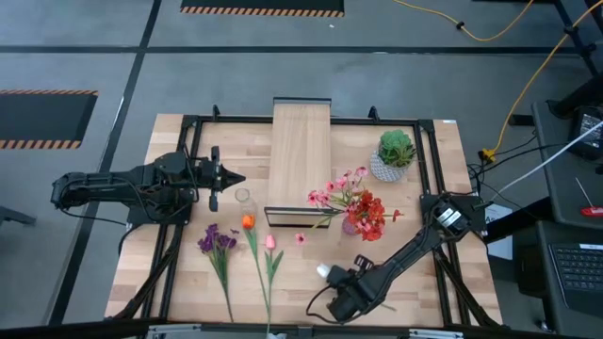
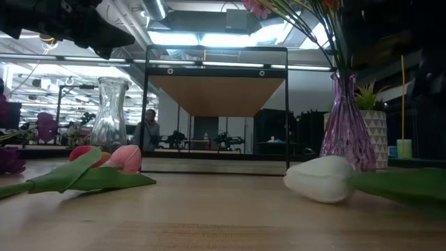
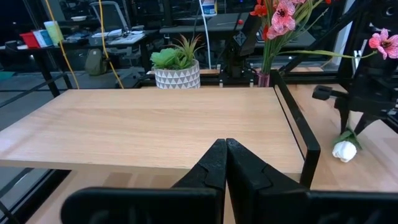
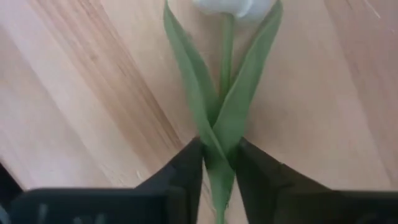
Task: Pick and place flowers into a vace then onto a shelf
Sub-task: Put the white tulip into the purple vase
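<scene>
My right gripper (image 1: 341,279) is near the table's near edge, closing on the white tulip (image 1: 323,271); its bud (image 2: 320,178) lies on the table. My left gripper (image 1: 231,177) is shut and hovers left of the shelf (image 1: 300,160), above the clear glass vase (image 1: 244,196). A purple vase (image 1: 350,226) right of the shelf holds pink and red flowers (image 1: 363,209). The purple flower (image 1: 217,241), orange tulip (image 1: 248,222) and pink tulip (image 1: 270,242) lie flat on the table. My right gripper is closing its two fingers around the white tulip, on the stem where the two green leaves cross (image 4: 217,140), a little behind the bud. It comes slanting down from the table's right. The bud end rests on the table.
A round green plant in a white patterned pot (image 1: 395,155) stands right of the shelf's far part. A small pink blossom (image 1: 300,238) hangs in the air in front of the shelf's hollow end. A dark frame (image 1: 429,160) rims the table. Bare wood (image 1: 424,301) lies at the near right.
</scene>
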`<state>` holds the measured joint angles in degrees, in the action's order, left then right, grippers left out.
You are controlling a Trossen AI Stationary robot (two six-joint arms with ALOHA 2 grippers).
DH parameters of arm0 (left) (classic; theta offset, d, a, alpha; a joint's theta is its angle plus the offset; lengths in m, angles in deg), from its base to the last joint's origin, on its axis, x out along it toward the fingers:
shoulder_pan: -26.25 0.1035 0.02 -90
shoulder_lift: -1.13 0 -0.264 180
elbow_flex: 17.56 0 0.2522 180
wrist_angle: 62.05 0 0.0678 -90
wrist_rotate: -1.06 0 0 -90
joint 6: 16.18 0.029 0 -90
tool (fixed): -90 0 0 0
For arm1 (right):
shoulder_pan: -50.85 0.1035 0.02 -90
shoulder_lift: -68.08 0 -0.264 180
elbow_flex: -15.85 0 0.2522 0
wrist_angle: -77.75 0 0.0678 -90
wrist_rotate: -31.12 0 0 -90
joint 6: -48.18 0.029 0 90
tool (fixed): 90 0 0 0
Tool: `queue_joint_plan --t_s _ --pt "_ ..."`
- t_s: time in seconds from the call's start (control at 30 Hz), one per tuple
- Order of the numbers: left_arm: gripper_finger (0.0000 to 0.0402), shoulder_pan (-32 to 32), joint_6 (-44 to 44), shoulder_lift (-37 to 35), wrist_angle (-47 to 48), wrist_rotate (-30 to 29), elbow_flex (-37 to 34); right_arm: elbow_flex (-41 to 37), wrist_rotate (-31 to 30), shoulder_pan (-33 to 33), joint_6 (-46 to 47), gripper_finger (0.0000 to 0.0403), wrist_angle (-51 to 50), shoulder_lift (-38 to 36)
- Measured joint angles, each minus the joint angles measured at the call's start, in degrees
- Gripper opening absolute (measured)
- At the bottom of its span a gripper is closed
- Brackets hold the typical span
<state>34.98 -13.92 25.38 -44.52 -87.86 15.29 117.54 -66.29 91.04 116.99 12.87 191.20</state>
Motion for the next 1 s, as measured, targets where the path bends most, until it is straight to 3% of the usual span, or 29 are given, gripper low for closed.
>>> queue_joint_plan --t_s 0.23,0.57,0.77,1.0 --pt "0.0004 0.0 0.0 0.0 0.8 0.0 0.0 1.8 0.2 0.0 -0.9 0.0014 -0.9 0.3" --pt "0.0004 0.0 0.0 0.0 2.3 0.0 0.0 1.8 -2.9 1.1 -1.6 0.0008 -1.5 -4.3" --pt "0.0004 0.0 0.0 0.0 2.3 0.0 0.0 1.9 -14.5 4.6 -1.6 0.0009 -3.7 -10.7" --pt "0.0004 0.0 0.0 0.0 2.3 0.0 0.0 1.8 -36.2 11.5 -1.8 0.0006 -6.1 -17.1"
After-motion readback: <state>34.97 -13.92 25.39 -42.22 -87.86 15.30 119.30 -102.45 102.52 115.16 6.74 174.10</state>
